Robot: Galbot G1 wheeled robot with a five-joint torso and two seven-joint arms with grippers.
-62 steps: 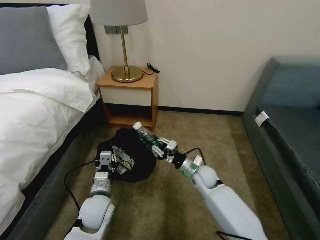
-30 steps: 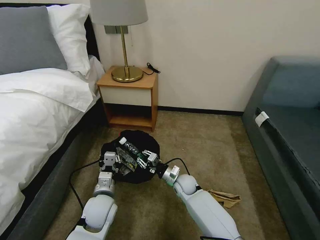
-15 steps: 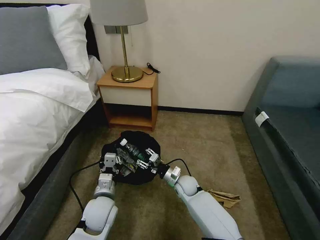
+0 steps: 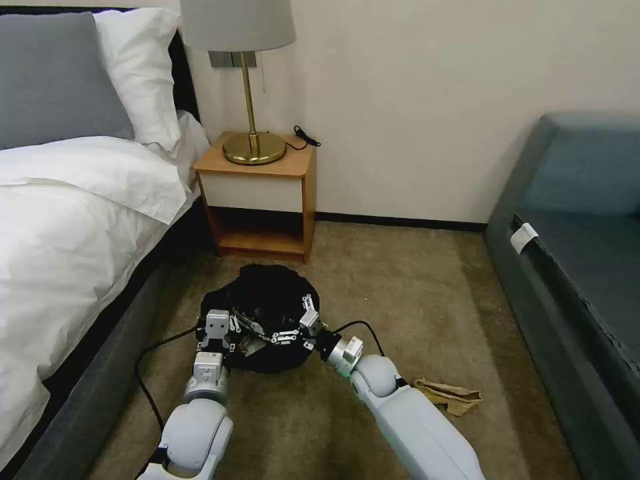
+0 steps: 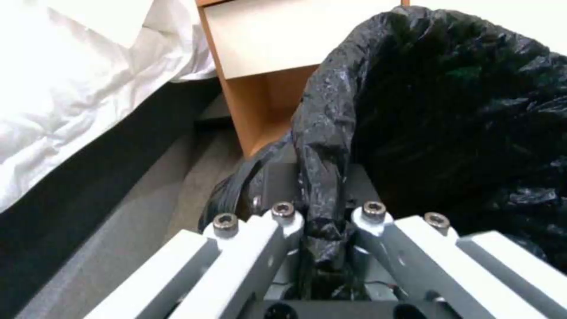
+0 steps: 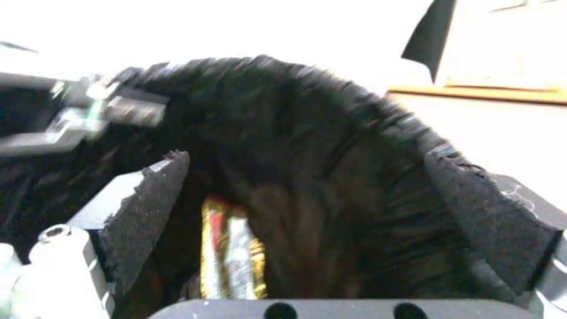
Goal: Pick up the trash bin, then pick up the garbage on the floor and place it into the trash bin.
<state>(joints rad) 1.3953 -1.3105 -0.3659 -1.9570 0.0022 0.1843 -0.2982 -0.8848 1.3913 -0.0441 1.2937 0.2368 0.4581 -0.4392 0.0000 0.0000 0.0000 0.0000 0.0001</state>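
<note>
Head view is taken up at nine o'clock by the bed (image 4: 73,200) and at three o'clock by the sofa (image 4: 580,267), with the nightstand (image 4: 260,193) and its lamp (image 4: 247,80) at twelve o'clock. At the middle, toward six o'clock, the trash bin (image 4: 263,327) is seen just above the carpet (image 4: 413,287), its crinkled black bag pulled over the rim.

The left end effector (image 4: 223,330) is clamped on the bin's rim at about eight o'clock; in the left wrist view the bag's fold (image 5: 322,177) is pinched between its closed fingers. The right end effector (image 4: 293,327) hangs over the bin's mouth at about four o'clock, spread wide and holding nothing, as the two separated pads (image 6: 148,195) in the right wrist view confirm. A gold-and-red wrapper (image 6: 230,248) is visible inside the bag.

The step in hand is judged to be a drop into the bin just completed. One piece of garbage, crumpled tan paper (image 4: 450,395), lies on the carpet at five o'clock, well apart from the bin. The next move would call for the right arm to be lifted clear of the bag without snagging it, then lowered onto that flat, thin paper.
</note>
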